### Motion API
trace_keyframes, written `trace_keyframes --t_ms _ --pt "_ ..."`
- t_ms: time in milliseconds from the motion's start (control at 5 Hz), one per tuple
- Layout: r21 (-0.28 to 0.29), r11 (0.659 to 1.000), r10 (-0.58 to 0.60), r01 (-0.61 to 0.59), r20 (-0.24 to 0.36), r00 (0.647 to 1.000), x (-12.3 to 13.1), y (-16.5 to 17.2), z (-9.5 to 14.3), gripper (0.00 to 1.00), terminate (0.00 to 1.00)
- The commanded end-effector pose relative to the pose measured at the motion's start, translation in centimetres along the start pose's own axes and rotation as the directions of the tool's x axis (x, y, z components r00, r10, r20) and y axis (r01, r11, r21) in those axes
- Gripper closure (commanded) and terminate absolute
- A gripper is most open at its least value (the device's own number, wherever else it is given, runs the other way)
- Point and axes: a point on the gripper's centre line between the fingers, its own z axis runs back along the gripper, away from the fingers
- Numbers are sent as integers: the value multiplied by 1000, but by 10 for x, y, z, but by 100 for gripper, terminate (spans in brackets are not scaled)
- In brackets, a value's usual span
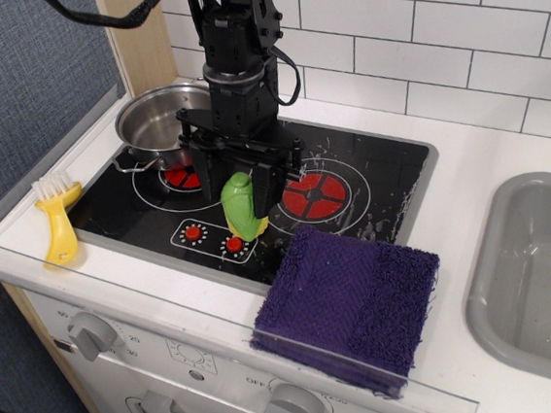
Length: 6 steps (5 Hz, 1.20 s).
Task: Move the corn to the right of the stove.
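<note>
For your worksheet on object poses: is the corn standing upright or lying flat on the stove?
Lying flat. The corn lies on its side on the stove, its green husk up between the open gripper's fingers.

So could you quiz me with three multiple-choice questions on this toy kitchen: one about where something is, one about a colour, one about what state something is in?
1. Where does the corn lie?
A. in the sink
B. on the stove, near the red knobs
C. on the cloth

2. What colour is the cloth?
A. purple
B. orange
C. white

3. How are the gripper jaws?
A. far from the corn
B. holding the brush
C. straddling the corn's top

Answers: 1 B, it rests on black glass by the knobs. 2 A, clearly dark purple. 3 C, one jaw on each side of the husk.
</note>
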Motion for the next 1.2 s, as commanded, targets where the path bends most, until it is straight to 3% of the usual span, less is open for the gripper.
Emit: trace_keyframes --t_ms 0,200,400,600,800,1000 --pt "-36 999 -3 8 126 992 -1 -7 49 100 0" --pt "-111 993 -12 29 152 988 14 -34 81 100 0" --pt "-131 990 -38 56 139 990 38 -64 82 100 0" --pt "-119 991 -49 62 108 993 66 -82 67 100 0" --pt "-60 996 -53 60 107 993 82 -88 54 100 0" --pt "-37 998 -51 56 122 991 93 -90 45 100 0"
